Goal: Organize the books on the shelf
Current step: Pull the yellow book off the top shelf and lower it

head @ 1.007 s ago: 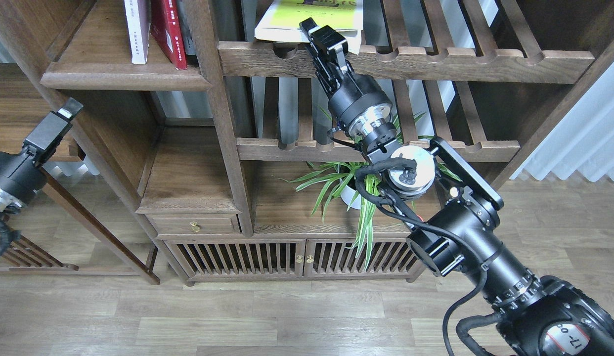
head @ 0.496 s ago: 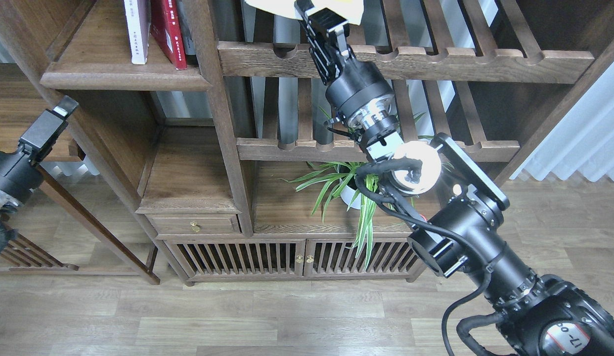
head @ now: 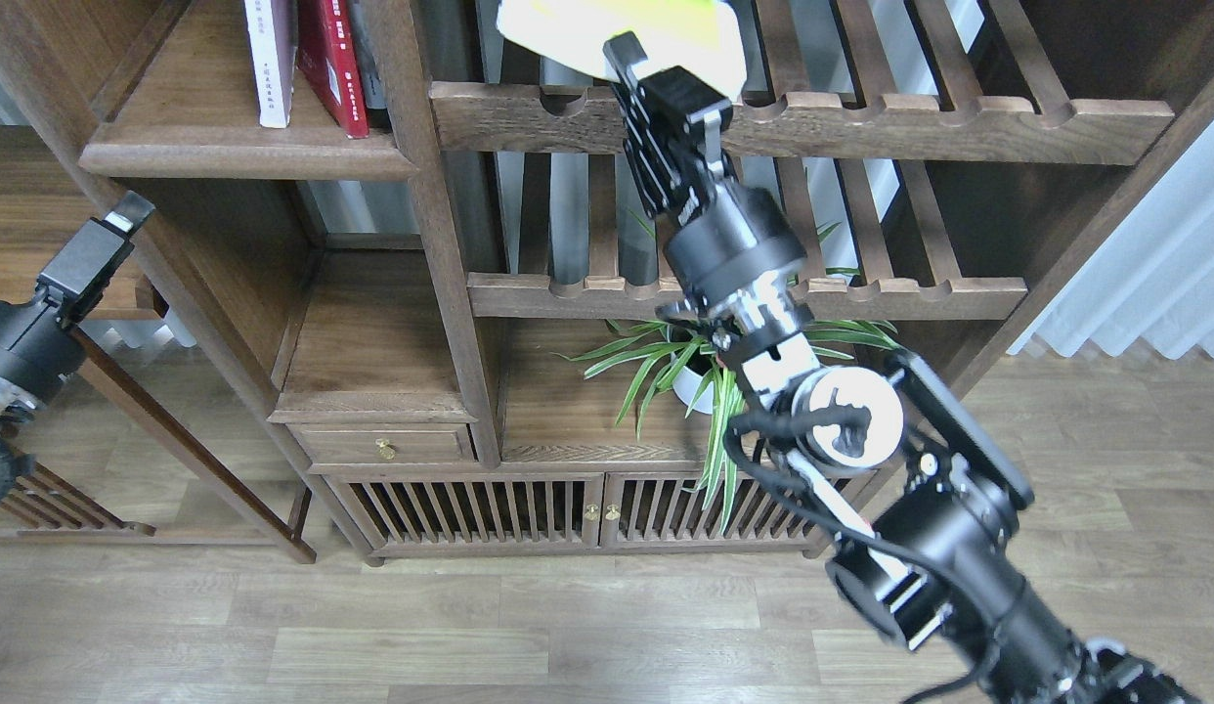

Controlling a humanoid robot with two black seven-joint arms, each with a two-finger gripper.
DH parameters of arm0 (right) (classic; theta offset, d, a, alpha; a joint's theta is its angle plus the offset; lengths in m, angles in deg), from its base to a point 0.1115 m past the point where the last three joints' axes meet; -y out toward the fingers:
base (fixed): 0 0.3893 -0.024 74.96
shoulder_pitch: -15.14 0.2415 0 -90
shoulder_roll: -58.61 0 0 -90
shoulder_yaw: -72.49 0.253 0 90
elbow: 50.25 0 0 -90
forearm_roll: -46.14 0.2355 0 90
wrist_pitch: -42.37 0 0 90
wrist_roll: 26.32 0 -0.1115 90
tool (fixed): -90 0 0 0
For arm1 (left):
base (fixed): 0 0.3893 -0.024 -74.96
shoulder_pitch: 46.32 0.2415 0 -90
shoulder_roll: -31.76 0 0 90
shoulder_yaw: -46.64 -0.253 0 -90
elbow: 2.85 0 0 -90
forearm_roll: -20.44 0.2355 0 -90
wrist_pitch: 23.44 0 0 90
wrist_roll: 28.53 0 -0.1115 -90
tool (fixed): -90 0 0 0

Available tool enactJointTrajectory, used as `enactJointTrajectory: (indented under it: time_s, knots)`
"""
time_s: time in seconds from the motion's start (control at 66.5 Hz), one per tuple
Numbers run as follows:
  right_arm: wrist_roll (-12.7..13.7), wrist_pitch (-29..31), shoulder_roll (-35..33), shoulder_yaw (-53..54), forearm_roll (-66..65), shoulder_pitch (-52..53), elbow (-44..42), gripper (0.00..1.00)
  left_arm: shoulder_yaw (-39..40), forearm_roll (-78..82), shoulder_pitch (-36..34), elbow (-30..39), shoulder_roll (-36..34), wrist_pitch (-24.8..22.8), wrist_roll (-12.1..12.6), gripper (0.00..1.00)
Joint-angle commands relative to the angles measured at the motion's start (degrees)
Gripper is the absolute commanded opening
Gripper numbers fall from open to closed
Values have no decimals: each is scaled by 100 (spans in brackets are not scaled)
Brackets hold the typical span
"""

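Note:
My right gripper (head: 666,70) is shut on the near edge of the yellow-green book (head: 617,29), which hangs above the slatted rack's notched rail at the top of the head view; its upper part is cut off by the frame. The pale lavender-white book (head: 271,59) and the red book (head: 329,61) stand upright side by side on the solid dark-brown shelf (head: 226,156) at upper left. My left gripper (head: 118,227) hovers at the far left, below and left of that shelf, holding nothing; its fingers cannot be told apart.
A vertical post (head: 426,196) separates the shelf from the slatted racks (head: 861,117). A potted green plant (head: 700,376) sits under my right wrist. Below are a small drawer (head: 382,445) and slatted cabinet doors (head: 578,513). White curtains (head: 1154,284) hang at right.
The right gripper lifted the yellow-green book off the slatted rack, then drew back slightly toward me; its elbow dropped lower and to the right. The left arm barely moved.

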Motion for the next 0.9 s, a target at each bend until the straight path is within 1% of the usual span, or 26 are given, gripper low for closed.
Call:
enactJointTrajectory:
  time_s: [0.0, 0.045, 0.075, 0.135, 0.271, 0.436, 0.481, 0.526, 0.571, 0.631, 0.661, 0.707, 0.737, 0.752, 0.767, 0.797, 0.812, 0.887]
  knots:
    - [2, 84, 0, -11, -18, -166, 2, 14, -55, -62, 0, -34, 38, 0, -7, 95]
    - [10, 110, 0, -11, -18, -193, 2, 14, -125, -289, -17, -35, 38, 0, -16, 95]
    - [19, 189, 0, -20, -18, -254, 2, 13, -309, -816, -166, -52, 39, 0, -7, 96]
    - [28, 321, 0, -64, -18, -386, 46, 12, -564, -1335, -333, -52, 12, 0, -7, 96]
    - [28, 707, 0, -494, -26, -781, 196, 11, -740, -1626, -624, -122, -14, 0, 2, 96]
    - [28, 1208, 0, -582, -141, -1396, 204, 11, -960, -1732, -554, -184, -5, 0, 2, 96]
    - [37, 1367, -8, -688, -202, -1607, 204, 11, -1100, -1977, -501, -184, 3, 0, 2, 96]
    - [37, 1499, -158, -828, -220, -1748, 196, 11, -1303, -2434, -431, -166, -23, 0, 19, 96]
    - [28, 1630, -316, -943, -229, -1845, 196, 11, -1645, -3048, -352, -87, -58, 0, 107, 96]
    - [37, 1780, -439, -1013, -246, -1985, 196, 11, -2180, -4022, -316, 35, -181, 0, 300, 96]
    - [45, 1815, -439, -1013, -255, -2021, 196, 11, -2313, -4393, -307, 80, -234, 0, 344, 96]
    - [72, 1894, -465, -1022, -351, -2126, 196, 11, -2664, -5481, -316, 97, -427, 0, 432, 96]
    - [81, 1912, -474, -1013, -404, -2161, 196, 10, -2753, -5782, -316, 106, -480, 0, 467, 96]
    - [81, 1947, -474, -1022, -457, -2205, 196, 10, -2840, -6166, -316, 141, -550, 0, 537, 96]
    - [81, 1956, -474, -1022, -475, -2214, 196, 10, -2867, -6266, -316, 141, -577, 0, 564, 96]
    - [89, 2000, -483, -1031, -527, -2267, 196, 10, -2929, -6609, -325, 168, -664, 0, 713, 96]
    - [124, 2043, -492, -1057, -588, -2354, 196, 9, -2920, -6932, -342, 194, -760, 0, 912, 96]
    - [151, 2070, -483, -1206, -659, -2425, 196, 9, -2903, -7154, -351, 229, -840, 0, 912, 95]
